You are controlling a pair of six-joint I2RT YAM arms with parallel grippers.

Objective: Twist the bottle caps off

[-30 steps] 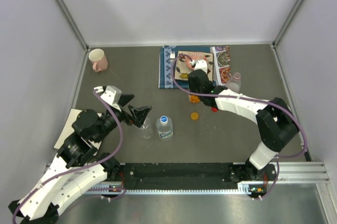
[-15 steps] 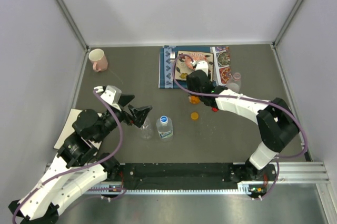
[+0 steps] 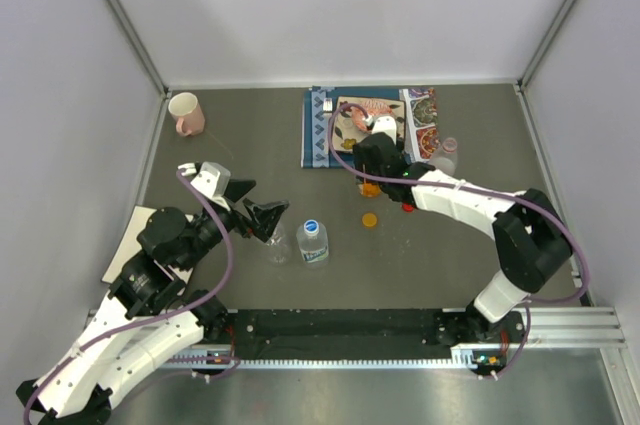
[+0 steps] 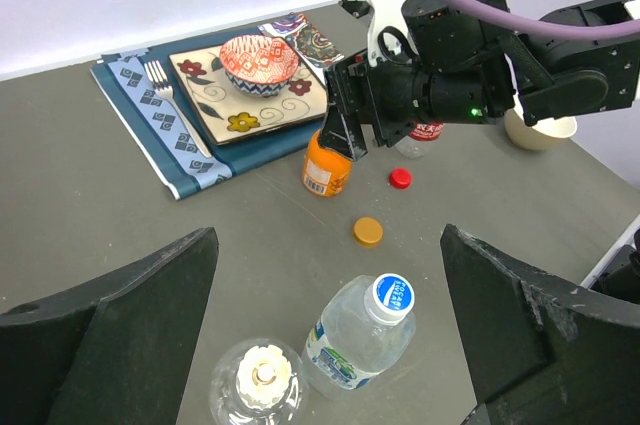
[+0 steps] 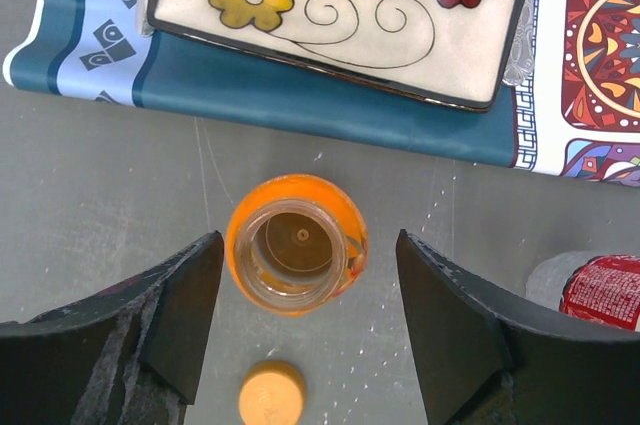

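**Op 1:** As far as the overhead camera shows me, I'm working over a dark grey table (image 3: 250, 155) boxed in by pale walls on three sides. A metal rail (image 3: 560, 330) runs along the near edge.

**Op 2:** What's sitting on it?

**Op 1:** A pink mug (image 3: 185, 112) is in the far left corner and a white sheet of paper (image 3: 122, 245) lies at the left edge. A blue patterned placemat (image 3: 318, 140) lies at the middle of the far edge. On it I see a square cream plate (image 4: 200, 105) carrying a red-and-blue patterned bowl (image 4: 259, 60), with a metal fork (image 4: 172, 100) beside the plate.

**Op 2:** And the bottles?

**Op 1:** The short orange plastic bottle (image 5: 296, 243) stands just off the placemat's near edge with its mouth open. Its round orange cap (image 5: 271, 392) lies on the table just nearer me. A small red cap (image 4: 400, 178) lies loose close by. The clear bottle with the red label (image 4: 428, 131) is partly hidden behind my right arm. Near the near edge, left of centre, the plain clear bottle (image 4: 235, 395) wears its white cap (image 4: 264, 377). Right beside it, the clear bottle with the blue-white label (image 4: 345, 345) has its blue cap (image 4: 393, 296) on.

**Op 2:** Arm poses?

**Op 1:** My right arm stretches out toward the far edge. The right gripper (image 5: 305, 275) slants down over the orange bottle, jaws apart with one finger on each side, gripping nothing. My left arm is bent. The left gripper (image 4: 325, 315) hovers above the two capped bottles, jaws spread wide and empty.
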